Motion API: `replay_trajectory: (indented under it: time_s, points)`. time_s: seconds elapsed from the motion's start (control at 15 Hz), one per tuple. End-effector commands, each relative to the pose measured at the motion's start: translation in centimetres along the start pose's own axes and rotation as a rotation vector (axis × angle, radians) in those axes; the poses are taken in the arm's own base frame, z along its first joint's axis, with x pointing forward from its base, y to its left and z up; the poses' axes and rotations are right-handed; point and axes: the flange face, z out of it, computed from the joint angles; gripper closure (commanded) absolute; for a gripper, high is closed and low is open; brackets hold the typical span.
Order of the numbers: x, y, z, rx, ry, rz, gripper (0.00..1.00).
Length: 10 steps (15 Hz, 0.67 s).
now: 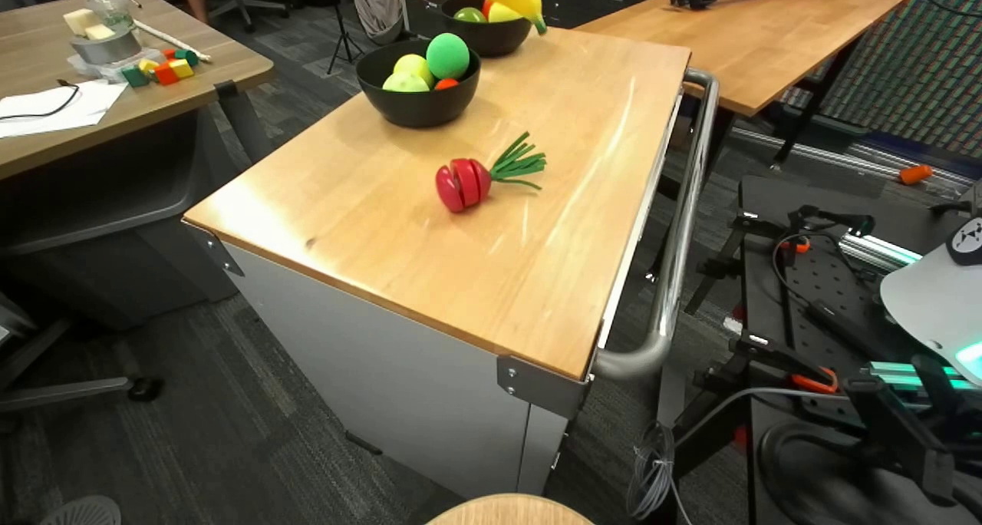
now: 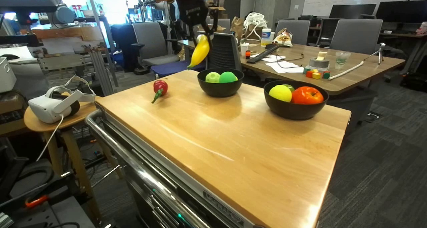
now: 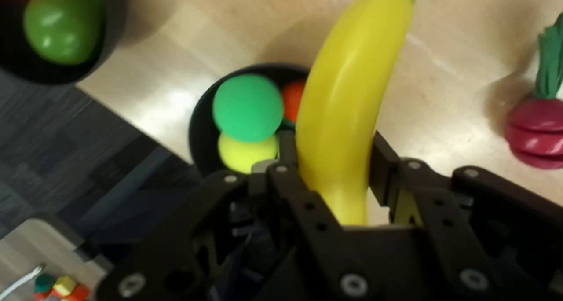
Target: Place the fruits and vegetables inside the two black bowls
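My claw (image 3: 334, 160) stands part-closed, only as far as the thickness of the yellow banana (image 3: 347, 103) allows, with one finger (image 3: 288, 148) pressed to each side of it. I hold it up in the air, off the wooden tabletop (image 2: 233, 138) and apart from both bowls; in an exterior view its green tip points down. Underneath me, a black bowl (image 2: 220, 90) holds a matte green round piece (image 2: 228, 77), two yellow-green fruits (image 1: 405, 82) and a red-orange piece (image 3: 292, 99), partly hidden, whose kind I cannot tell. A second black bowl (image 2: 295, 111), apart from it on the same top, carries a red tomato (image 2: 307, 95), a yellow round fruit (image 2: 279, 93) and a glossy green fruit (image 3: 63, 28). The sliced red radish (image 1: 464, 183) lies on its side on the tabletop, apart from both bowls, its long green leaves (image 1: 515, 164) fanned out at one end. Beside the tabletop, on a round wooden stool (image 2: 85, 110), I see a white VR headset (image 2: 48, 106), and on a neighbouring table (image 2: 357, 74) some coloured blocks (image 2: 316, 74)
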Motion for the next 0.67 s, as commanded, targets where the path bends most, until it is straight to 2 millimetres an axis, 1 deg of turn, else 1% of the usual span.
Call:
replay_trajectory:
  time_s: [0.0,0.13,0.33,0.6]
  points:
    - [3.1,5.1,-1.6,-0.03,0.099,-0.056,0.85]
    - [3.9,6.9,-0.7,0.033,0.097,-0.132,0.85]
    - [4.7,9.1,1.5,0.135,0.067,-0.152,0.85]
    - [5.8,10.6,3.9,0.275,0.027,-0.126,0.85]
